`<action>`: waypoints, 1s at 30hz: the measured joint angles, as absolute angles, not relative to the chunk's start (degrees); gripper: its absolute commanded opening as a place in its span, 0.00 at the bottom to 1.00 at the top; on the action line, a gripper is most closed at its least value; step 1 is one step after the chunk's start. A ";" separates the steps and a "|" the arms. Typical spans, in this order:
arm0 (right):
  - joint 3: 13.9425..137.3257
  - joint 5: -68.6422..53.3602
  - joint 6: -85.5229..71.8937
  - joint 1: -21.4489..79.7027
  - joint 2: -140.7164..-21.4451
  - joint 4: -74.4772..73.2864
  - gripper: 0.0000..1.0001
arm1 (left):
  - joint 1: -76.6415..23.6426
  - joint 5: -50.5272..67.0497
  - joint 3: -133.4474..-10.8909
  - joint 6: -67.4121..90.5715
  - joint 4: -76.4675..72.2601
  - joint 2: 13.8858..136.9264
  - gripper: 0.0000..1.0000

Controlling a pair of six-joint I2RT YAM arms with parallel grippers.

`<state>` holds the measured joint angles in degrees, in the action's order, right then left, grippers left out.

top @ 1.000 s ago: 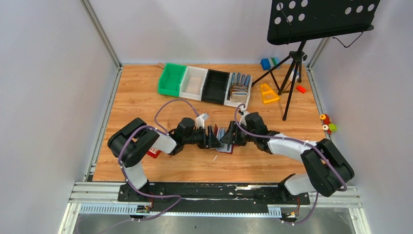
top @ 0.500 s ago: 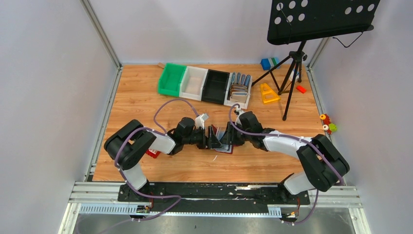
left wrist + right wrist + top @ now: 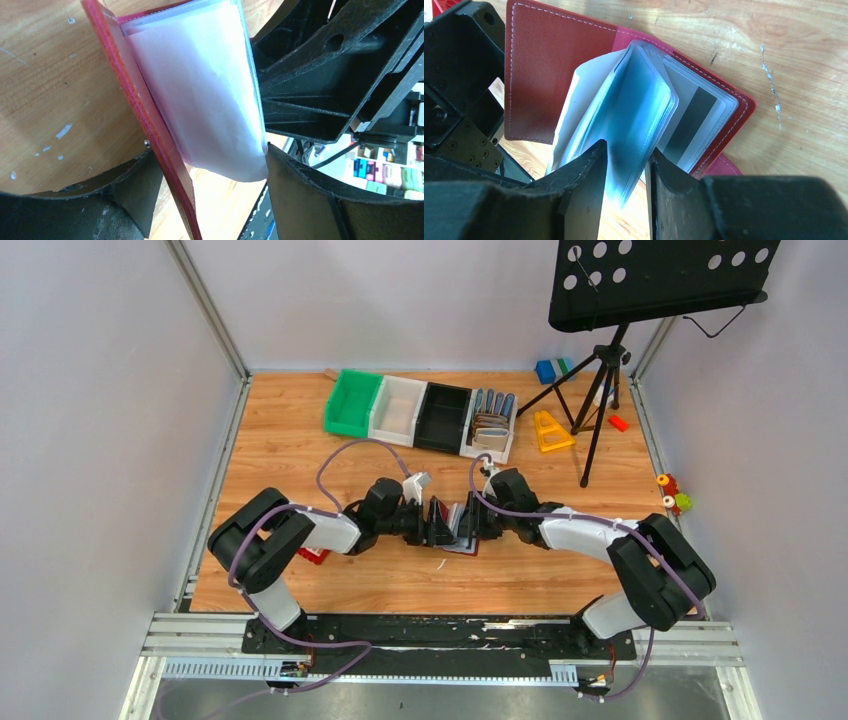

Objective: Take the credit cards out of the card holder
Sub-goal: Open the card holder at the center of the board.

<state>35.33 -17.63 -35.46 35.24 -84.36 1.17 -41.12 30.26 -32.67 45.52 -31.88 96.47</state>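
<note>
At mid-bench, between both arms: maroon leather folding card holder point(image 3: 457, 538) lying open on the wooden bench point(image 3: 300, 440).
Right tool point(image 3: 626, 152) is part open around the bundle of clear plastic sleeves point(image 3: 644, 100), raised off the cover; one pale card point(image 3: 694, 117) with a dark stripe sits in a pocket. Left tool point(image 3: 210, 160) is spread wide around cover and sleeves.

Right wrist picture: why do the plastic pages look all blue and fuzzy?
Right wrist view: the plastic pages sit very close to the lens in the right claw, so they blur and look bluish. Left wrist view: the white page is bright and washed out. Top view: sharp, evenly lit.
</note>
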 measured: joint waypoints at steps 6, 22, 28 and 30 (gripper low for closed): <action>36.07 -18.59 -35.48 35.24 -84.36 0.71 0.35 | -41.43 27.79 -34.09 40.95 -28.38 95.31 0.88; 37.04 -19.05 -36.34 35.03 -84.36 1.15 0.47 | -42.65 24.36 -35.92 35.05 -25.26 94.63 0.92; 37.06 -19.51 -37.06 35.03 -84.36 1.37 0.50 | -42.59 26.83 -34.11 37.36 -30.39 95.37 1.00; 37.06 -19.59 -37.39 35.00 -84.34 1.58 0.50 | -42.57 28.05 -33.91 38.48 -32.16 96.03 1.00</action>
